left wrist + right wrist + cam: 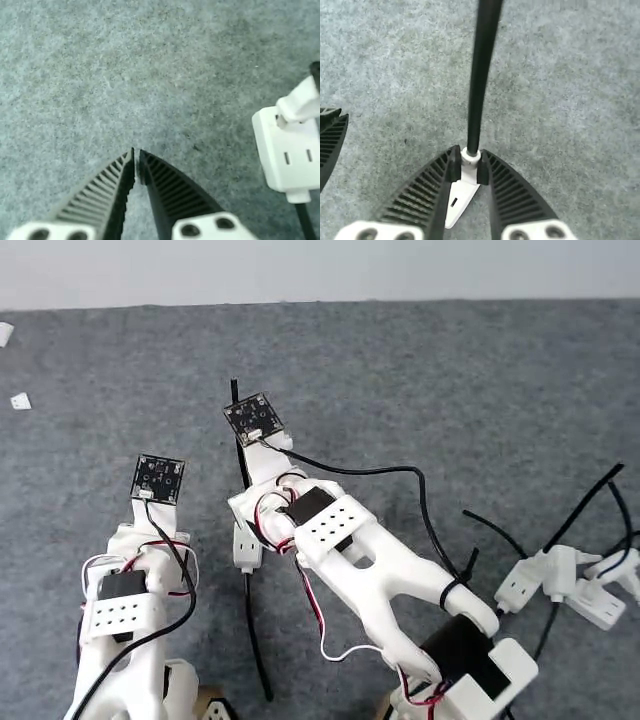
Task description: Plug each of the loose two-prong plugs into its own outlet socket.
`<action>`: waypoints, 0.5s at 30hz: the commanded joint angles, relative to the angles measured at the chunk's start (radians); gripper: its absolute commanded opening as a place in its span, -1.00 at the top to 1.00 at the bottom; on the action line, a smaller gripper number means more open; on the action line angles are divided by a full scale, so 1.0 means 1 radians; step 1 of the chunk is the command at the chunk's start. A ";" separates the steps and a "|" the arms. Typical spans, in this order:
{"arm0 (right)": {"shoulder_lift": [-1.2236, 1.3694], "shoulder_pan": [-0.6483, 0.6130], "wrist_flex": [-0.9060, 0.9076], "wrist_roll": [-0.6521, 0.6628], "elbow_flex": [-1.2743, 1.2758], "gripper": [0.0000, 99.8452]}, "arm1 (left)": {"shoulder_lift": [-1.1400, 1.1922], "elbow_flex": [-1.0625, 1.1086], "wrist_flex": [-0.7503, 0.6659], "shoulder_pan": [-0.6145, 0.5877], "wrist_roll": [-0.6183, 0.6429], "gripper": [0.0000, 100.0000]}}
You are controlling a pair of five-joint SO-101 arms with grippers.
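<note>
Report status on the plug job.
Left gripper shut, empty. Right gripper shut on white plug, black cord running ahead. Outlet socket close by. No blocker seen.

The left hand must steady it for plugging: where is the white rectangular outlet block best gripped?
Probably across the two long flat sides of the white rectangular outlet block, near its black cord end, coming from above: those sides look parallel, and its slotted face lies upward, leaving the slots clear.
</note>
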 commanded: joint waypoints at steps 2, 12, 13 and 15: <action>-0.016 -0.001 -0.001 0.023 0.046 0.98 | -0.018 -0.010 -0.031 -0.008 0.011 0.98; -0.090 -0.001 -0.073 0.051 0.132 0.98 | -0.018 -0.010 -0.029 -0.009 0.011 0.98; -0.088 -0.001 -0.073 0.052 0.132 0.98 | -0.018 -0.010 -0.029 -0.009 0.011 0.98; -0.087 -0.001 -0.071 0.052 0.133 0.98 | -0.018 -0.010 -0.029 -0.015 0.011 0.98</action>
